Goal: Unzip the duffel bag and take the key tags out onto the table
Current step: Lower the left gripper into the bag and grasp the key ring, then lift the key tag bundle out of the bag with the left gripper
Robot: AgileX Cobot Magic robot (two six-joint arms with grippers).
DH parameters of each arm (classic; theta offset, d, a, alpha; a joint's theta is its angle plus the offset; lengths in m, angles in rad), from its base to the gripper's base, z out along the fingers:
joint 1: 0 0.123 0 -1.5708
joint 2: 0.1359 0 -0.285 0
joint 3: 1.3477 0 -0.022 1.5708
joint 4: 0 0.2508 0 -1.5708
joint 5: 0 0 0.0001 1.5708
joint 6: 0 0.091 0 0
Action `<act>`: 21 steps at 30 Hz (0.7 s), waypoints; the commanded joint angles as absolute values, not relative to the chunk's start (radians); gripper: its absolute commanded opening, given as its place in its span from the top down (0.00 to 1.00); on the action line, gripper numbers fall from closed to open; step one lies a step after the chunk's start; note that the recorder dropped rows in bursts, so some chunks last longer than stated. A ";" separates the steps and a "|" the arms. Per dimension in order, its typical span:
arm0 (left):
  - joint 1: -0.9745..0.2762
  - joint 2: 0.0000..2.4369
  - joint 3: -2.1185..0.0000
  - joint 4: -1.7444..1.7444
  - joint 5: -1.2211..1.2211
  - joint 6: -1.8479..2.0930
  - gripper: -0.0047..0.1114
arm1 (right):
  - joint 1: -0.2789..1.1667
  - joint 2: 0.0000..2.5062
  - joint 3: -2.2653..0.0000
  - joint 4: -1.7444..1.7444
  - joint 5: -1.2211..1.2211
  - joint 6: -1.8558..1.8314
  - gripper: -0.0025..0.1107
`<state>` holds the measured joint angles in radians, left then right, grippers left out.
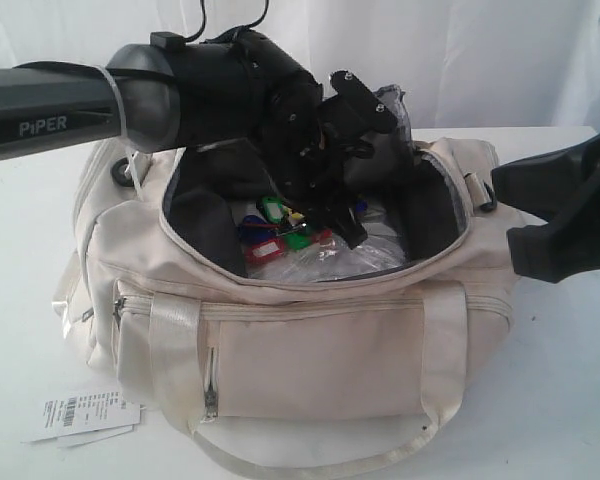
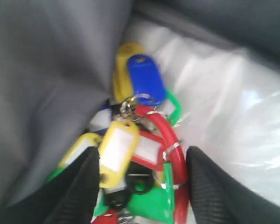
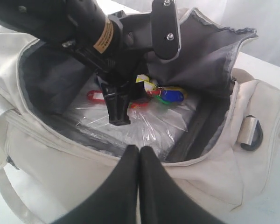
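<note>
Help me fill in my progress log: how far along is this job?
Done: the cream fabric duffel bag is unzipped. In hand: the open left gripper straddles the coloured plastic key tags inside. Left: grasp them and lift them onto the white table.

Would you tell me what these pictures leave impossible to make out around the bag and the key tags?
1. Left wrist view: the lower key tags, cut off by the bottom edge between the left gripper's fingers; the whole bunch is blurred.
2. Exterior view: part of the key tags, hidden behind the left gripper.
3. Exterior view: the paper label's print, too small to read.
</note>
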<state>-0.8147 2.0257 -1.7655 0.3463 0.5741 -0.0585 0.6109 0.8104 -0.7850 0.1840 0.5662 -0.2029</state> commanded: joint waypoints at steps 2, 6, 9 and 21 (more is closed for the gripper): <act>-0.811 2.014 -1.770 0.449 0.618 -0.121 0.47 | 0.610 0.804 -0.782 0.185 0.566 -0.202 0.98; -0.811 2.014 -1.770 0.449 0.629 -0.121 0.47 | 0.610 0.804 -0.782 0.185 0.566 -0.202 0.98; -0.811 2.014 -1.770 0.445 0.626 -0.123 0.47 | 0.610 0.804 -0.782 0.185 0.566 -0.202 0.98; -0.811 2.062 -1.765 0.413 0.653 -0.123 0.60 | 0.610 0.804 -0.782 0.185 0.566 -0.202 0.98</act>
<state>-0.8124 2.0582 -1.7655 0.4085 0.6196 -0.1144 0.6109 0.8104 -0.7850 0.1840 0.5665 -0.2029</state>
